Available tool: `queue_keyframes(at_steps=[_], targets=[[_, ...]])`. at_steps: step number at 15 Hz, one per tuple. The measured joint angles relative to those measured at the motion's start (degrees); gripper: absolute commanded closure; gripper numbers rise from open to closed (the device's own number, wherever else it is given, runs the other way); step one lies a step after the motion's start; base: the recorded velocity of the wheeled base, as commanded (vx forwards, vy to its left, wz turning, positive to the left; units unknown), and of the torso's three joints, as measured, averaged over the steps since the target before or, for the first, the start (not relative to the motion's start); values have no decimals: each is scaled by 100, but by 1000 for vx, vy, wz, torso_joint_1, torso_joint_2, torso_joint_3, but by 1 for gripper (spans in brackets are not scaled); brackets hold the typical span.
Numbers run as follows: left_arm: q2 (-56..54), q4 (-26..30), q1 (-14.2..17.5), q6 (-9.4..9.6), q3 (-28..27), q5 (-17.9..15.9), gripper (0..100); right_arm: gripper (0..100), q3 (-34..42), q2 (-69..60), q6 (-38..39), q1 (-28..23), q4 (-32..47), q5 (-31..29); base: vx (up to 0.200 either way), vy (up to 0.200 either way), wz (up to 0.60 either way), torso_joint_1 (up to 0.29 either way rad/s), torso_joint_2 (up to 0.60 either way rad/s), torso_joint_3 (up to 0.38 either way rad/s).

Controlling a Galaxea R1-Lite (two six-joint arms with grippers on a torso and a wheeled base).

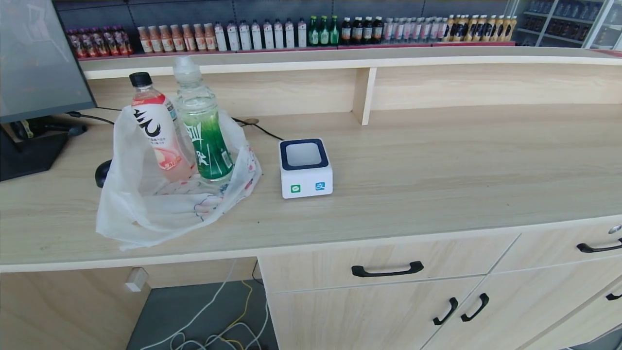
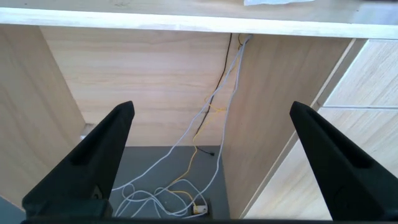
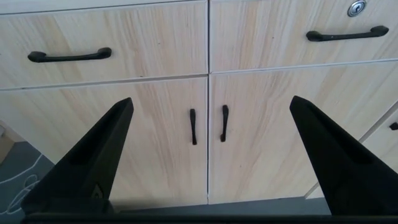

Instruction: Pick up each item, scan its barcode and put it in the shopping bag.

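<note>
A white plastic shopping bag (image 1: 146, 209) lies open on the wooden counter (image 1: 413, 165) at the left. Inside it stand a pink peach drink bottle (image 1: 158, 129) with a black cap and a green-labelled clear bottle (image 1: 203, 126), both upright and leaning slightly. A white barcode scanner box (image 1: 305, 167) with a dark blue top frame sits just right of the bag. My left gripper (image 2: 211, 162) is open below the counter edge, facing the knee space with cables. My right gripper (image 3: 211, 162) is open in front of the cabinet doors (image 3: 208, 137), holding nothing.
A monitor (image 1: 41, 58) on a black stand occupies the counter's far left, with a black mouse (image 1: 103, 172) behind the bag. A raised shelf with a divider (image 1: 363, 95) runs along the back. Drawers with black handles (image 1: 387, 270) sit below. Loose cables (image 2: 168, 193) lie on the floor.
</note>
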Motion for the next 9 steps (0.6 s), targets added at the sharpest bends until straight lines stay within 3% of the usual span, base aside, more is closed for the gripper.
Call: queue_keyframes(at_steps=[9], targets=[[0,-6,5,24,0,0,0,0,7,2,-40,4,7,2,0,0,0,0,0,0]])
